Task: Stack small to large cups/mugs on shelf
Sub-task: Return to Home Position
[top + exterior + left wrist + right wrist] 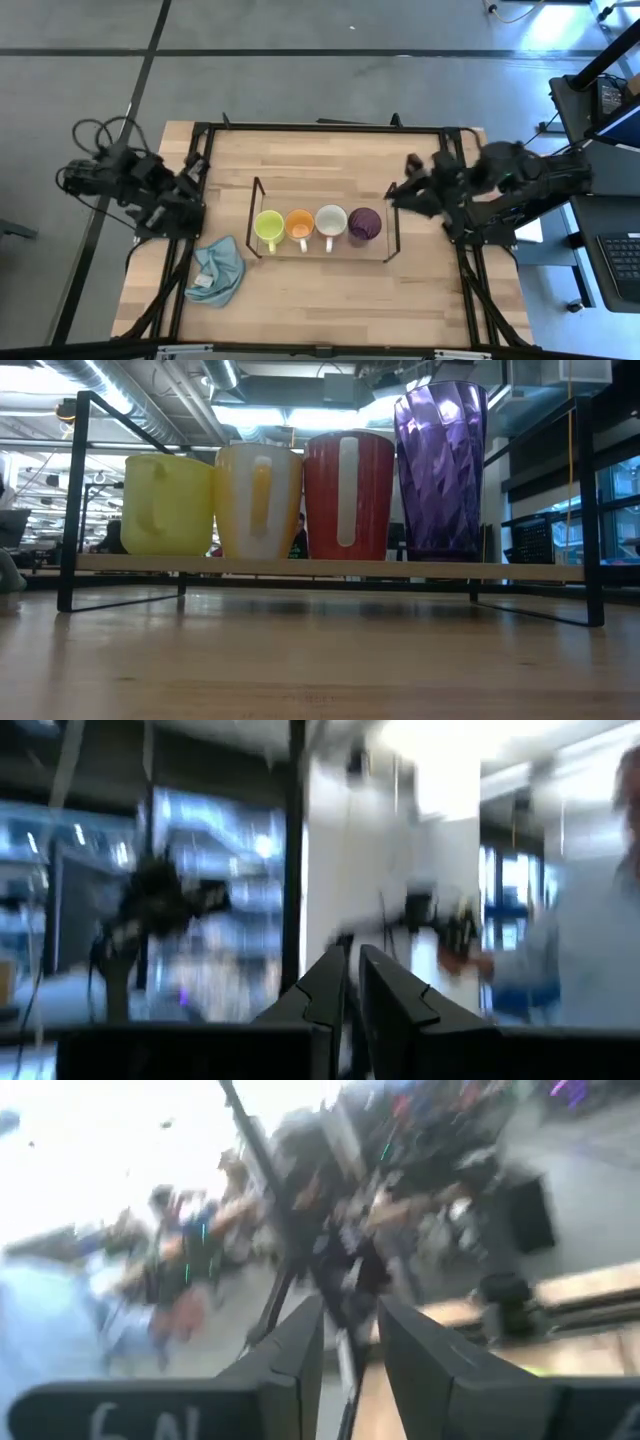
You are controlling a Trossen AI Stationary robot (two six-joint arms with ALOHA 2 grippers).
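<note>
Quick status from us: all four cups are on the shelf (256, 200), side by side in one row. Starting from the left gripper (195, 190) and heading toward the right gripper (400, 193), we've got the yellow-green mug (268, 227), the orange mug (299, 225), the white mug (331, 222) and then the taller purple cup (364, 224). The purple one is closest to the right jaws, which sit just past that end of the rack, apart from it and holding nothing. Those jaws are spread a bit. The left jaws are off the other end of the shelf, all but pressed together, also holding nothing. The light blue cloth (218, 272) lies crumpled on the table (330, 160) near the left jaws.
</note>
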